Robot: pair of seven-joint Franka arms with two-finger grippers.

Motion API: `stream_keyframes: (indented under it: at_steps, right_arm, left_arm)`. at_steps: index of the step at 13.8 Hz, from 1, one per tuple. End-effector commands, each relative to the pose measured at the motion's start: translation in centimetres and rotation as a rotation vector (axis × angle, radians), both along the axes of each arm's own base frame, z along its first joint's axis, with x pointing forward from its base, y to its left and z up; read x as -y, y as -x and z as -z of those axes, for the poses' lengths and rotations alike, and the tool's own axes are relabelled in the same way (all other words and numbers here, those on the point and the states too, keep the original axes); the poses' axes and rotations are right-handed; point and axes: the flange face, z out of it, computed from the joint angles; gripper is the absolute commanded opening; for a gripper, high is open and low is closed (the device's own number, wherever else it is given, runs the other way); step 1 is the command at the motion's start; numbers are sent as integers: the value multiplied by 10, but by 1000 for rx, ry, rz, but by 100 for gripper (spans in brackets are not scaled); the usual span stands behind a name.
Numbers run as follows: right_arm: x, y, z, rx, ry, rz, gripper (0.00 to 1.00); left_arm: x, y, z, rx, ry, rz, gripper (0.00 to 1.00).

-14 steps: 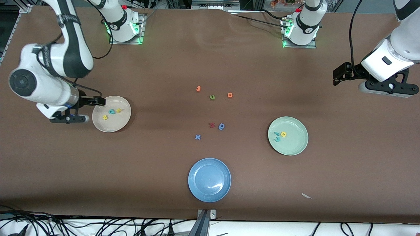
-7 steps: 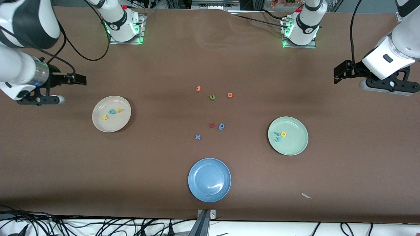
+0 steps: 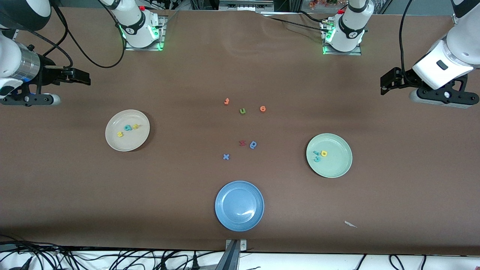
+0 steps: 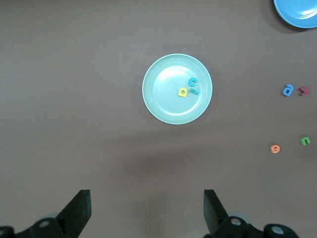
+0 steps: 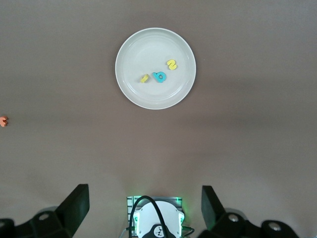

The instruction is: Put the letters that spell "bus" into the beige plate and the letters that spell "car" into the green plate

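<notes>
Front view: teal b (image 3: 128, 128), yellow u (image 3: 135, 126) and s (image 3: 120, 134) are seen in the beige plate (image 3: 139, 142); both grippers, left (image 3: 386, 83) and right (image 3: 80, 77), are held wide open, empty.

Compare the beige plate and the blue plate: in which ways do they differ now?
The beige plate holds three small foam letters, two yellow and one teal; the blue plate holds nothing. The beige plate lies toward the right arm's end of the table, farther from the front camera; the blue plate lies nearest that camera, about midway between the two ends. Both are round, shallow and look alike in size.
</notes>
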Motion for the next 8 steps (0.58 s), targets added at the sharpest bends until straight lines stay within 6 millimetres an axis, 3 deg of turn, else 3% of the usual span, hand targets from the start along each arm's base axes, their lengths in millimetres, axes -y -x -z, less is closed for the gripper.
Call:
stream_keyframes:
  at_steps: [1,8]
  right_arm:
    - [4,-3,-2,4,-17,11,100]
    - [2,-4,-4,4,-16,13,100]
  left_arm:
    - [0,4,-9,2,-8,5,100]
    - [-1,3,-9,7,-9,2,100]
